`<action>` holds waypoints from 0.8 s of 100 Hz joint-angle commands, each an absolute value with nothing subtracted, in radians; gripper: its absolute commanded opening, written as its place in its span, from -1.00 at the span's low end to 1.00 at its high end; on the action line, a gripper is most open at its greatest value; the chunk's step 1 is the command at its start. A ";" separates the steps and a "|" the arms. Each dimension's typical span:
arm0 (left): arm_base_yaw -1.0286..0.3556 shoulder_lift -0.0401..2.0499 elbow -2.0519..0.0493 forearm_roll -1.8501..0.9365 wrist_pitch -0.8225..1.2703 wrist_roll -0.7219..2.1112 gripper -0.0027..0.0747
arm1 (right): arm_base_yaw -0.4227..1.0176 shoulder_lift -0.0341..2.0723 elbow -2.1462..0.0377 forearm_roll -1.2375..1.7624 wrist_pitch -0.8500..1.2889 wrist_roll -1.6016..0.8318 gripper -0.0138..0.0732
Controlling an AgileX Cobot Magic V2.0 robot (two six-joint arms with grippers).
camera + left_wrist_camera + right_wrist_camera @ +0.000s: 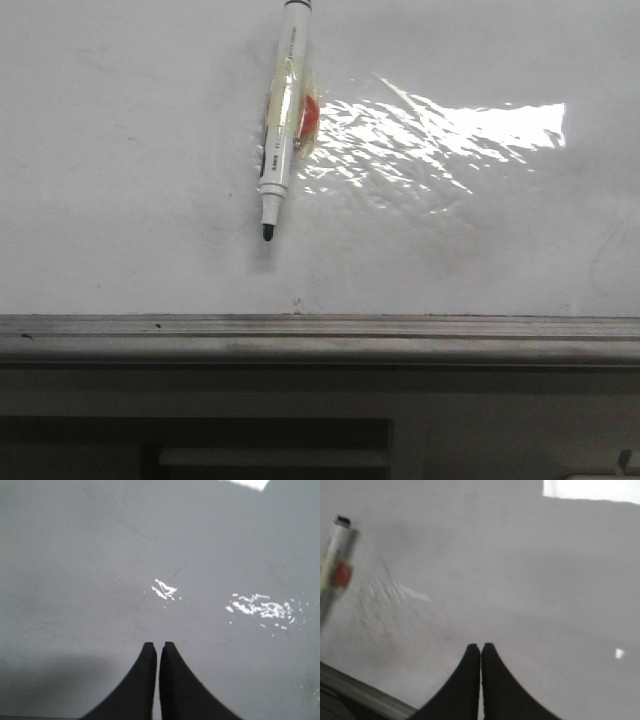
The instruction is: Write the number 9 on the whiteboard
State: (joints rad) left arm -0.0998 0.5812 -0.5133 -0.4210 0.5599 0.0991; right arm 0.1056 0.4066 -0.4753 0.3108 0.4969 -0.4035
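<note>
Both grippers, left (158,650) and right (480,650), closed on nothing above the whiteboard (120,180); marker (279,120) flat on it, tip toward the rim, off to the right gripper's side, likely nearer that arm; no 9 visible.

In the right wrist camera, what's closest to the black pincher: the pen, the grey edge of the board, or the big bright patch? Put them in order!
1. Grey rim: nearest the right gripper, at the edge of the whiteboard.
2. Marker pen: farther out, lying on the board.
3. Bright patch: farthest, right across the board.
</note>
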 commanded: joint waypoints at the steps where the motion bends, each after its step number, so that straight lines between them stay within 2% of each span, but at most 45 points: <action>1: -0.135 0.664 -0.588 -0.485 0.534 0.173 -0.98 | 0.112 0.423 -0.543 0.021 0.506 -0.257 -0.77; 10: -0.198 0.721 -0.618 -0.526 0.530 0.238 -0.98 | 0.119 0.423 -0.609 -0.190 0.617 -0.107 -0.77; 26: -0.341 0.811 -0.645 -0.527 0.526 0.257 -0.94 | 0.179 0.439 -0.742 -0.230 0.860 -0.070 -0.77; 36: -0.447 0.863 -0.654 -0.538 0.493 0.257 -0.70 | 0.193 0.448 -0.792 -0.139 0.922 -0.068 -0.77; 44: -0.546 0.911 -0.662 -0.566 0.437 0.257 -0.37 | 0.193 0.448 -0.799 -0.049 0.900 -0.068 -0.77; 49: -0.597 0.936 -0.662 -0.576 0.398 0.257 -0.23 | 0.193 0.453 -0.799 0.000 0.872 -0.068 -0.75; 55: -0.667 0.972 -0.662 -0.576 0.333 0.257 -0.12 | 0.193 0.468 -0.799 0.053 0.846 -0.068 -0.62; 61: -0.725 1.002 -0.662 -0.576 0.270 0.255 -0.11 | 0.193 0.487 -0.799 0.085 0.821 -0.068 -0.42; 73: -0.793 1.061 -0.662 -0.616 0.158 0.244 -0.11 | 0.193 0.529 -0.799 0.150 0.784 -0.068 0.11; 80: -0.812 1.097 -0.662 -0.675 0.112 0.244 -0.11 | 0.193 0.552 -0.799 0.166 0.770 -0.068 0.26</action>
State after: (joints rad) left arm -0.7819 1.0767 -0.6279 -0.6025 0.2317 0.2530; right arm 0.1903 0.5159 -0.7662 0.1315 0.8639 -0.0697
